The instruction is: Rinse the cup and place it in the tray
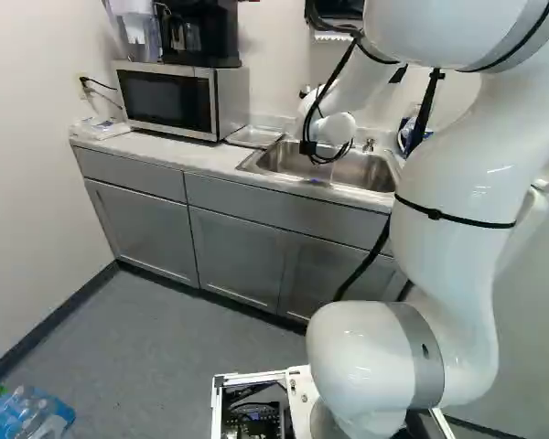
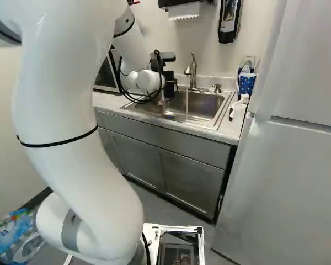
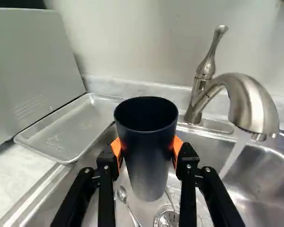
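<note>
Holds the cup (image 3: 146, 165) in the claw (image 3: 147, 149) over the sink (image 3: 255, 175), beside water (image 3: 233, 158) running from the faucet (image 3: 251, 101); can't tell whether rinsed, but must yet reach the tray (image 3: 75, 127).

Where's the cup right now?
In the wrist view, the dark cup is upright between the orange pads of the tool, over the sink, between the metal tray and the running faucet.

Bright in all 3 views. Wrist view: faucet (image 3: 253, 101) glints, 2 o'clock from cup (image 3: 146, 151); cup's inside shadowed.
</note>
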You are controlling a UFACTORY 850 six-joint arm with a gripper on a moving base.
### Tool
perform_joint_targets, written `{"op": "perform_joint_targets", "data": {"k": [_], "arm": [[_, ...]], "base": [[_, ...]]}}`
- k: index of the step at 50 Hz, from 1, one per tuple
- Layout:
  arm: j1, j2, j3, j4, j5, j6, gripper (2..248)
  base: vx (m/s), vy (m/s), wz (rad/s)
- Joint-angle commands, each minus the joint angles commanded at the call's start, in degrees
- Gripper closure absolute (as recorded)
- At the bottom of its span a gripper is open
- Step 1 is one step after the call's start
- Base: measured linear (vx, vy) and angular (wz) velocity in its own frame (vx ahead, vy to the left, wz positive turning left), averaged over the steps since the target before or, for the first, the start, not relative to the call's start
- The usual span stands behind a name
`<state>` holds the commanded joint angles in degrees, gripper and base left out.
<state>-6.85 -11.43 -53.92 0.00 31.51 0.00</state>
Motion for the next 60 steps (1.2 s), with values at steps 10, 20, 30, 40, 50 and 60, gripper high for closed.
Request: {"op": "perform_joint_targets", "data": {"k": [10,20,30,40,50,60], "arm": [[-1.46,0.43,1.76,0.0,0.0,0.0,128],[-3.06,-0.33,2.08,0.0,0.0,0.0,128],[-4.68,-0.37,2.04,0.0,0.53,0.0,128],[-6.34,-0.09,2.36,0.0,2.28,0.0,128],[-7.85,1.06,3.64,0.0,2.59,0.0,128],[-9.11,2.72,5.46,0.0,2.59,0.0,128]], "base": [[0.0,0.0,0.0],[0.0,0.0,0.0],[0.0,0.0,0.0],[0.0,0.0,0.0],[0.0,0.0,0.0],[0.0,0.0,0.0]]}}
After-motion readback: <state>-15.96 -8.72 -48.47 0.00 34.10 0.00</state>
